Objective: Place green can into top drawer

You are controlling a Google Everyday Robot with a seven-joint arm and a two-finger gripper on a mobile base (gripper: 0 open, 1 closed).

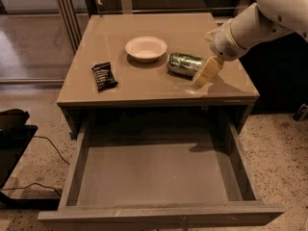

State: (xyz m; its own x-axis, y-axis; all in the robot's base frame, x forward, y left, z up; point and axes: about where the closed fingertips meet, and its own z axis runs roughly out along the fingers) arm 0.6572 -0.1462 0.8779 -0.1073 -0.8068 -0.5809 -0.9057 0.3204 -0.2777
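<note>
The top drawer [154,177] stands pulled open nearest, bare grey bottom showing; beyond, on the cabinet top [144,88], the green can [185,64] lies sideways right of the white bowl [146,48], the gripper [207,72] just beside its right end, open and not gripping it.

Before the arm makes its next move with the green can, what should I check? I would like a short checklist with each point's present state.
1. Shiny green metal can lies on its side on the tan tabletop: ok.
2. Gripper is at the can's right end: ok.
3. Can is held firmly: not yet.
4. Wide grey top drawer is pulled open: ok.
5. Round white bowl sits left of the can, away from the gripper: ok.
</note>
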